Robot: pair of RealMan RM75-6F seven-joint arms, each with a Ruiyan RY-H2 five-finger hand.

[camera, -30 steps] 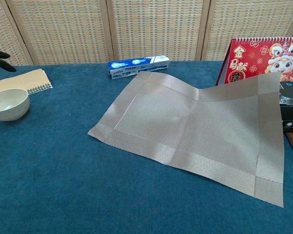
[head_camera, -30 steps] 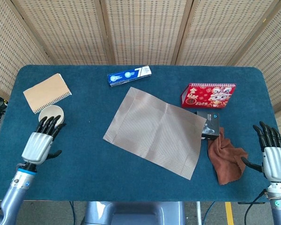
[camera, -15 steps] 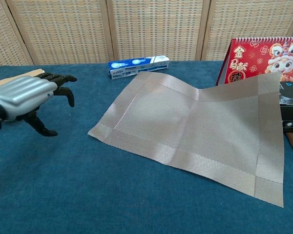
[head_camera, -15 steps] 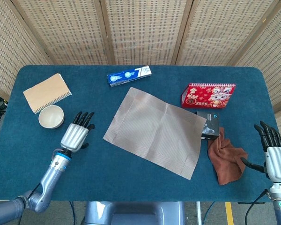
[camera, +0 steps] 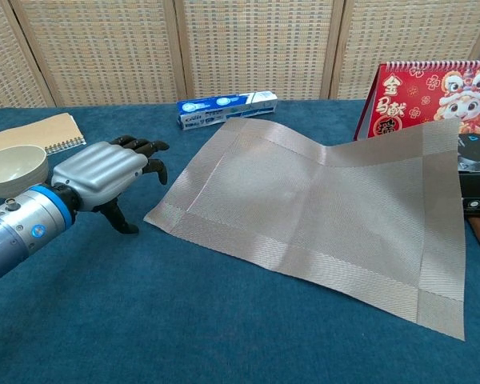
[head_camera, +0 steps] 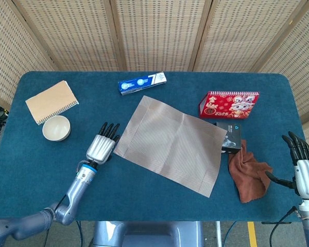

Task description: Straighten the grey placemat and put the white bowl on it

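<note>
The grey placemat lies skewed in the middle of the blue table, its right edge riding up on a black box. The white bowl stands at the left, just below a notebook. My left hand hovers palm down with fingers spread, just left of the mat's near-left corner, holding nothing. My right hand is at the table's right edge, fingers extended and apart, empty; the chest view does not show it.
A tan spiral notebook lies at the far left. A blue toothpaste box sits behind the mat. A red desk calendar, a black box and a brown cloth stand to the right of the mat.
My left hand has moved right, from beside the bowl to the mat's near-left corner. The right hand has barely moved. Bowl and mat have not moved.
</note>
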